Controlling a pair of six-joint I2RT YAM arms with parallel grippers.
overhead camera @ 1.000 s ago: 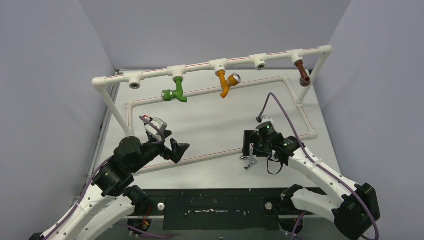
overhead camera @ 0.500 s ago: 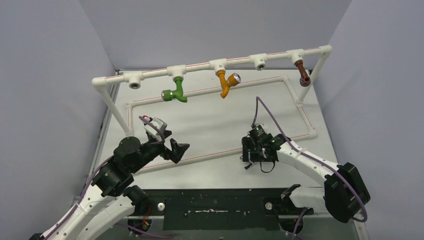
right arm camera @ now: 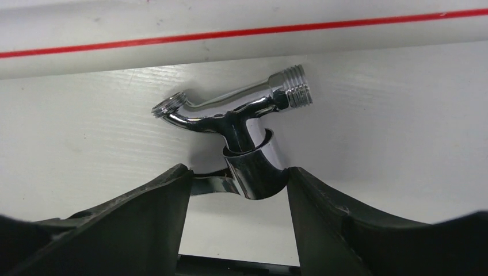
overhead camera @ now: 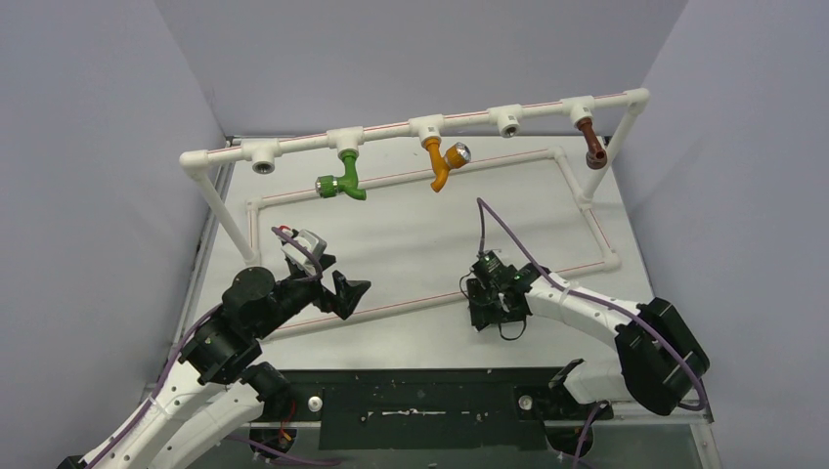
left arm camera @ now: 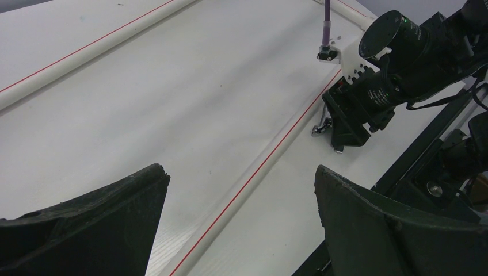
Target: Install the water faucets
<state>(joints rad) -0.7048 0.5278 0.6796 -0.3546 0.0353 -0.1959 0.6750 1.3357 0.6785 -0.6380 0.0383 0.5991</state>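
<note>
Right wrist: glossy chrome faucet (right arm camera: 241,115), threaded end, between black fingers (right arm camera: 144,230).

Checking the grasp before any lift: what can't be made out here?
- Top view: chrome faucet largely hidden beneath the right gripper.
- Right wrist view: whether the fingers press its handle; the lever end is behind one finger.
- Left wrist view: faucet too small, mostly behind the gripper.
</note>
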